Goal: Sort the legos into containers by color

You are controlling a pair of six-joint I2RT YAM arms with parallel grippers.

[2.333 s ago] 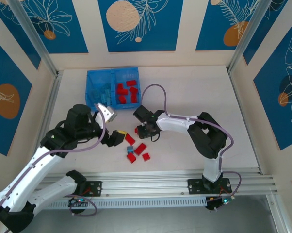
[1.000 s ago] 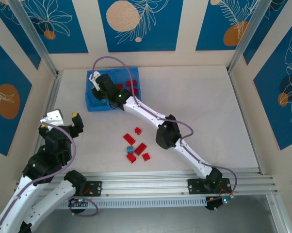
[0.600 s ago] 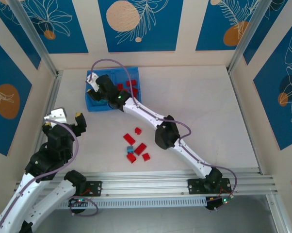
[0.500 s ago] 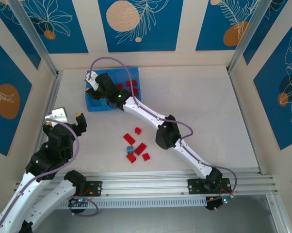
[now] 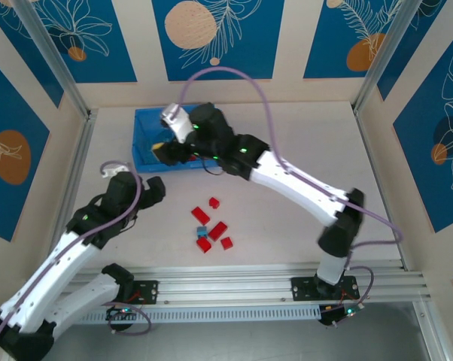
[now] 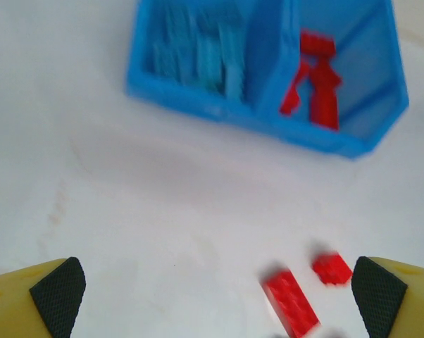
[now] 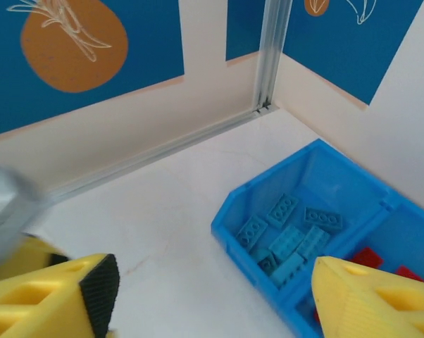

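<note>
Blue leaf-print panels (image 5: 211, 37) wall the white table (image 5: 309, 150), with a shallow blue plastic bin (image 5: 142, 124) at eleven o'clock; left fingers (image 6: 57, 292) and right fingers (image 7: 356, 299) gape wide.

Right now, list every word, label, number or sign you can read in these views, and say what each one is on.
None: no text can be read in these views.
Wall panels: leaf and circle art, no lettering.
Bin: plain blue, no label visible.
Legos: no marks readable; too small or blurred to tell.
</note>
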